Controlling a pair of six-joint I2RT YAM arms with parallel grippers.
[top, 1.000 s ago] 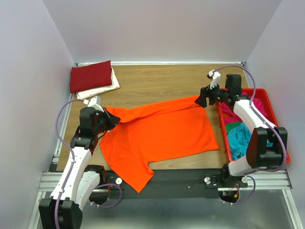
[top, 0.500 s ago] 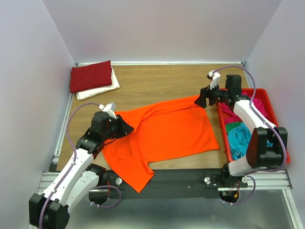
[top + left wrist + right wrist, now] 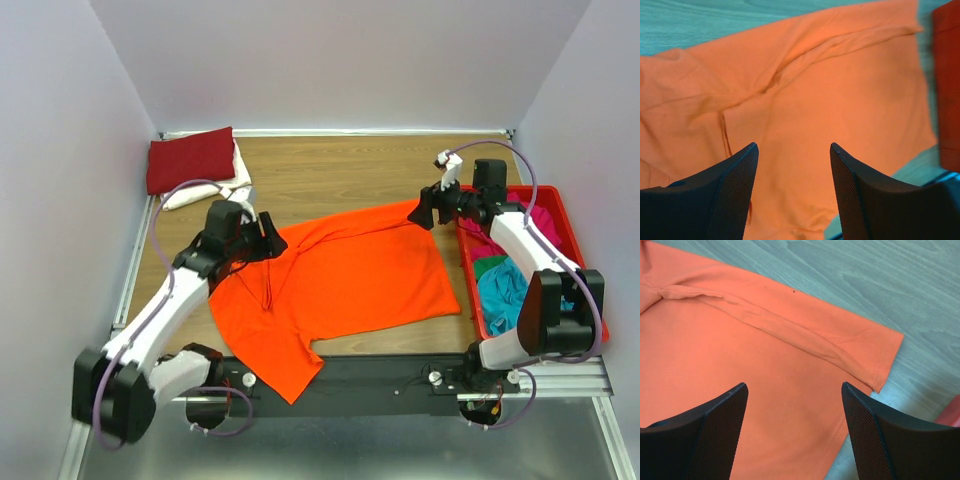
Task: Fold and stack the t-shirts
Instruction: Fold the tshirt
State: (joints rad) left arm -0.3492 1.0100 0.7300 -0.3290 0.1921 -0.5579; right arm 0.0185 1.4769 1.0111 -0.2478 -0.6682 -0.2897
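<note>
A bright orange t-shirt point(image 3: 340, 275) lies spread on the wooden table, its far edge folded over in a narrow strip point(image 3: 790, 320). My left gripper point(image 3: 272, 240) hovers open over the shirt's left shoulder area point(image 3: 790, 100), nothing between its fingers point(image 3: 735, 185). Above the shirt's far right corner point(image 3: 880, 355), my right gripper point(image 3: 420, 210) stands open and empty. A folded dark red t-shirt point(image 3: 190, 158) rests on a folded white t-shirt point(image 3: 205, 190) at the back left. Magenta point(image 3: 540, 222) and teal point(image 3: 505, 290) t-shirts lie crumpled in the red tray point(image 3: 585, 265).
The red tray sits along the table's right edge, close to the right arm. A metal rail point(image 3: 400, 375) runs along the near edge, and one orange sleeve point(image 3: 285, 375) hangs over it. Grey walls enclose the table on three sides.
My left gripper let go of the orange shirt's left edge, opened, and moved right and away over the shirt. The released cloth now lies folded inward. The right arm stayed still.
</note>
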